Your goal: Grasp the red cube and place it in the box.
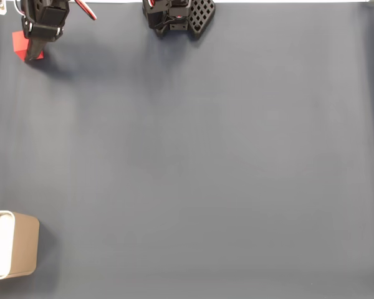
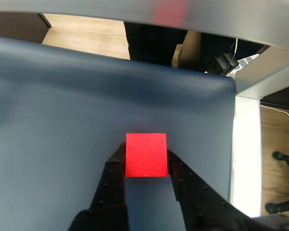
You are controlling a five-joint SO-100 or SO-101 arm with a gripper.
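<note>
Fixed view, top-left corner: gripper (image 1: 33,57) was down at the red cube (image 1: 17,43), black fingers covering the cube's right part; red showed to the left of the fingers and as a sliver beneath them. Cube rested on the dark blue-grey mat (image 1: 206,156), close to the mat's far edge.

Wrist view: red cube (image 2: 146,155) sat between the two black fingers (image 2: 114,168), one finger against its left face, the other against its right. Jaws were closed onto the cube's sides with no gap seen on either side — gripper (image 2: 145,161) clenched on the cube. Whether the cube was off the mat could not be told.

Box (image 1: 22,244) stood at the bottom-left corner of the fixed view, tan outer wall, white inside, partly cut off by the picture's left edge. It was well apart from the cube, down the same left side of the mat.

Arm base (image 1: 177,17) sat at the top centre of the fixed view, black, with a perforated plate.

Wrist view also showed wooden floor (image 2: 86,36) beyond the mat's far edge.
</note>
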